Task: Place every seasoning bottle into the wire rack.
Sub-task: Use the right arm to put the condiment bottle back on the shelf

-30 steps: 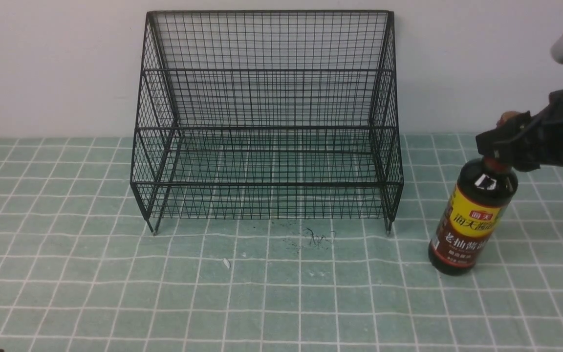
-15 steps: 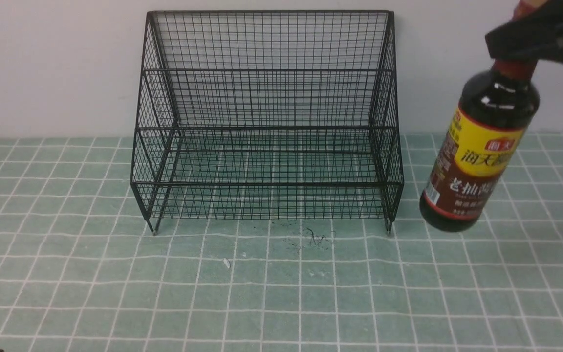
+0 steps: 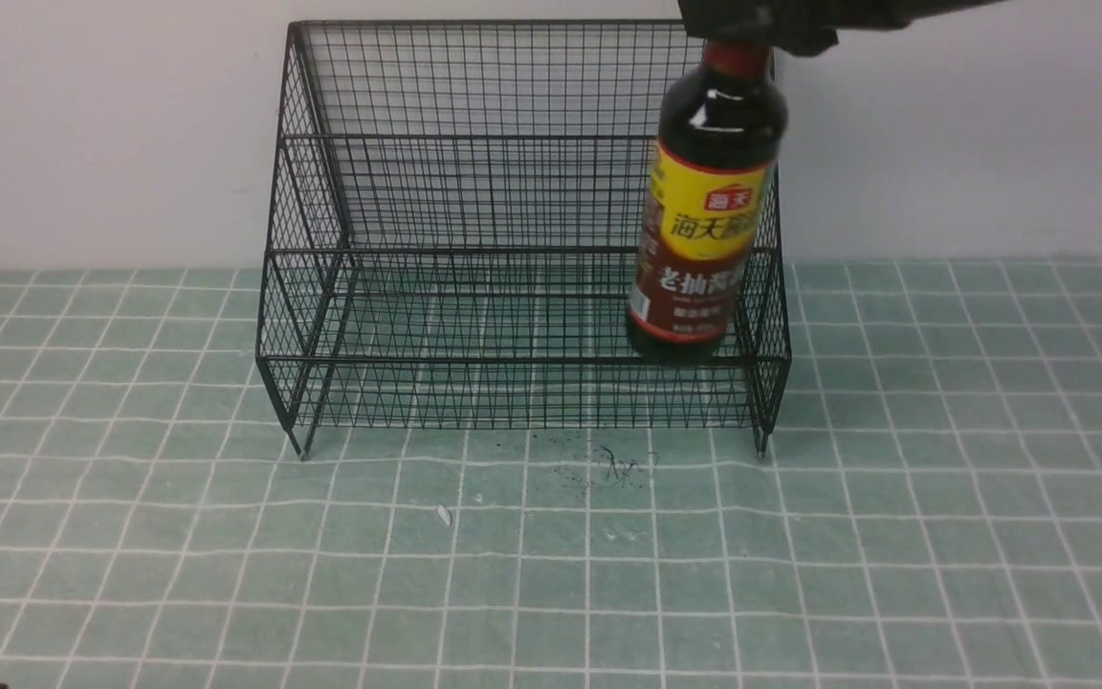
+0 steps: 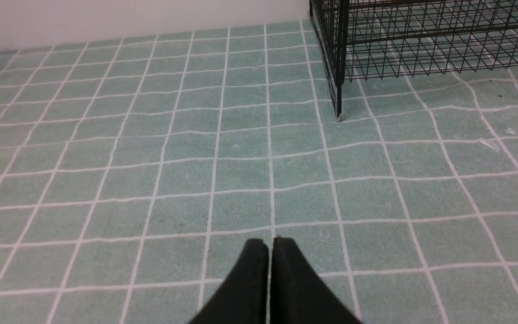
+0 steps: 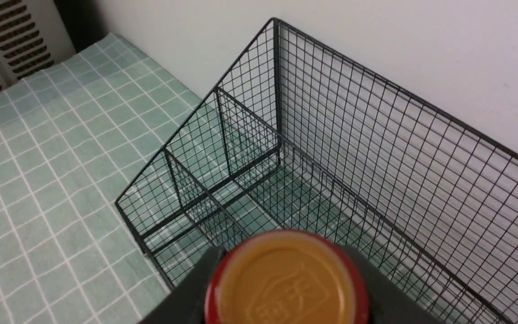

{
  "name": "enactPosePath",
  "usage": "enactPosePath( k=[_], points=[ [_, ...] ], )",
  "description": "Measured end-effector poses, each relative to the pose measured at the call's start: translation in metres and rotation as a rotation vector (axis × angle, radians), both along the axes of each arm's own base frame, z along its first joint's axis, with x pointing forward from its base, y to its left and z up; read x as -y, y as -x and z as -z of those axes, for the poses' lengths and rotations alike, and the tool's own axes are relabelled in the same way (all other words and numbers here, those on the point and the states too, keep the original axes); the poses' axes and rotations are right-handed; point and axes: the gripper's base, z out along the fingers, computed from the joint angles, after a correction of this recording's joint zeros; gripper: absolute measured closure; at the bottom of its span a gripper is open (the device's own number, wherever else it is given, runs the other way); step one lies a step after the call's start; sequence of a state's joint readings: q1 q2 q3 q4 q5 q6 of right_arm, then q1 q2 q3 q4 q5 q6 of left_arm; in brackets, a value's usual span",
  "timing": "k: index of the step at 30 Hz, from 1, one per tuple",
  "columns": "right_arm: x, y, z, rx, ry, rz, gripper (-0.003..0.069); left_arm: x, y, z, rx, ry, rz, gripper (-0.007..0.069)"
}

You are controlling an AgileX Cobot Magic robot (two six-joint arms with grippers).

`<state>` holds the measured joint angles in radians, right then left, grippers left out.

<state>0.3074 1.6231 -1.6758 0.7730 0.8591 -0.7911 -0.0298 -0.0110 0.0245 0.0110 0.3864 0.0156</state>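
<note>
bottle [image 3: 707,215]: hanging off the tabletop [image 3: 551,584] in the right claw, leaning, its base swinging out toward the robot's left and its cap end toward the right; in the front view it is overlapping the rack's right part, though how far in front or above is not showing.
right claw [image 3: 761,27]: gripping the bottle at the neck, fingers standing apart around it.
left claw [image 4: 270,247]: pointing at the tabletop with its tips brought close together, holding nothing.
rack [image 3: 522,251]: standing near the wall [image 3: 972,144], its front rail [image 3: 474,360] running across the low tier; the bottle is probably needing to go behind that rail.
step: bringing the bottle over the rack, by my judgement, with lowering and letting go remaining.
height: keeping the base above the rail until it is well inside, since it is looking close to catching.
tilt: straightening the bottle before lowering, so the base is landing flat on the mesh.
side: leaving room by the right side panel [image 3: 769,277], keeping glass and claw from rubbing it.
release: opening only once the mesh is bearing the weight, then rising straight off the cap [image 5: 286,283].
</note>
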Motion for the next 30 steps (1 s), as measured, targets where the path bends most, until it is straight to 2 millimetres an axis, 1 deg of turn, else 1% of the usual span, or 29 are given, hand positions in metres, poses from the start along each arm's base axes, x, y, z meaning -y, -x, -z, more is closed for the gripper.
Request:
enactPosePath(
  k=[3,4,8,9,10,12,25,28,30],
  points=[
    [-0.003,-0.018,0.008,0.004,-0.014,0.035,0.0383,0.000,0.000,0.000,0.000,0.000,0.000,0.0631],
    [-0.004,-0.019,0.010,0.002,-0.013,0.036,0.0383,0.000,0.000,0.000,0.000,0.000,0.000,0.0631],
    [-0.007,-0.035,0.030,-0.026,0.025,0.046,0.0383,0.000,0.000,0.000,0.000,0.000,0.000,0.0631],
    [-0.007,-0.035,0.031,-0.027,0.029,0.047,0.0383,0.000,0.000,0.000,0.000,0.000,0.000,0.0631],
    [-0.007,-0.039,0.038,-0.039,0.050,0.046,0.0383,0.000,0.000,0.000,0.000,0.000,0.000,0.0631],
    [-0.008,-0.043,0.046,-0.055,0.067,0.042,0.0383,0.000,0.000,0.000,0.000,0.000,0.000,0.0631],
    [-0.011,-0.053,0.075,-0.159,0.143,0.020,0.0381,0.000,0.000,0.000,0.000,0.000,0.000,0.0631],
    [-0.011,-0.053,0.074,-0.159,0.141,0.022,0.0351,0.000,0.000,0.000,0.000,0.000,0.000,0.0631],
    [-0.011,-0.053,0.072,-0.154,0.137,0.024,0.0298,0.000,0.000,0.000,0.000,0.000,0.000,0.0631]
  ],
)
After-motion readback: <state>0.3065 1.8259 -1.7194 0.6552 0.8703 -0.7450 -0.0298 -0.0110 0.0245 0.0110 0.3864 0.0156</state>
